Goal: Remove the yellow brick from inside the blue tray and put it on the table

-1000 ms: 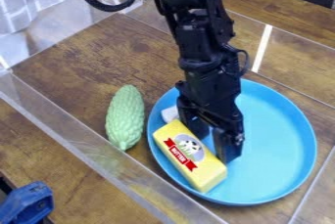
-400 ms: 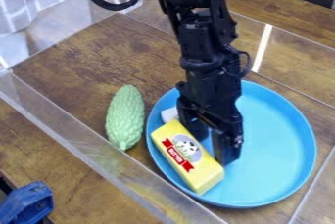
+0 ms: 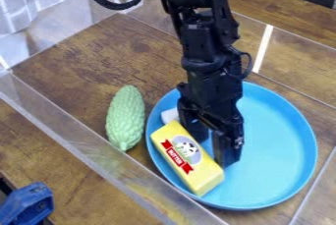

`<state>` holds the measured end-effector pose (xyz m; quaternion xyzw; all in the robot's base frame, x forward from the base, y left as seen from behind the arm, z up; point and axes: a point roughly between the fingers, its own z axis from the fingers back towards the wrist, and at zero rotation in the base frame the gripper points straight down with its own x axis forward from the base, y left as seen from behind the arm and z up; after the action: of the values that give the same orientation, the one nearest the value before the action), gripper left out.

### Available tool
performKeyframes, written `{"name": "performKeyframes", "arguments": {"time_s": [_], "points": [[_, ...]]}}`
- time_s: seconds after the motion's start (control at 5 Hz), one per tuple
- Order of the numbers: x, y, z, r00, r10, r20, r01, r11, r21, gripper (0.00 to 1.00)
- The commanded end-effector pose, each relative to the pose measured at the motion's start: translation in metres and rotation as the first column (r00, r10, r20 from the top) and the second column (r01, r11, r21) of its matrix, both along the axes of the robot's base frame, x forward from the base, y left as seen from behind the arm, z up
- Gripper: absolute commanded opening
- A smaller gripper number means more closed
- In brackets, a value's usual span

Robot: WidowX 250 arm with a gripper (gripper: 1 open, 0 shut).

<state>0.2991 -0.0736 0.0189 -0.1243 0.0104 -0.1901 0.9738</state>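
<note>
The open hand (image 3: 215, 148) sits just beside the brick's (image 3: 190, 160) long right-hand side in the tray (image 3: 280, 175), presumably lining up a grasp.

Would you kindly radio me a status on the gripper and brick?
Gripper open, over tray. Brick in tray, beside gripper.

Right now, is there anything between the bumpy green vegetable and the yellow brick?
Yes, the blue tray's rim runs between the vegetable and the brick in the camera view.
</note>
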Motion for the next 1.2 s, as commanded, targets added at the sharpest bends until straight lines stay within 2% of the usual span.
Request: {"name": "performKeyframes", "arguments": {"time_s": [0.0, 0.6, 0.8, 1.0], "points": [[-0.017, -0.011, -0.015, 0.995, -0.040, -0.093, 0.041, 0.999, 0.014, 1.00], [-0.023, -0.021, -0.016, 0.989, -0.086, -0.119, 0.089, 0.996, 0.020, 1.00], [-0.022, -0.019, -0.017, 0.988, -0.096, -0.121, 0.100, 0.995, 0.025, 0.00], [-0.021, -0.017, -0.016, 0.987, -0.106, -0.124, 0.110, 0.993, 0.030, 0.00]]}}
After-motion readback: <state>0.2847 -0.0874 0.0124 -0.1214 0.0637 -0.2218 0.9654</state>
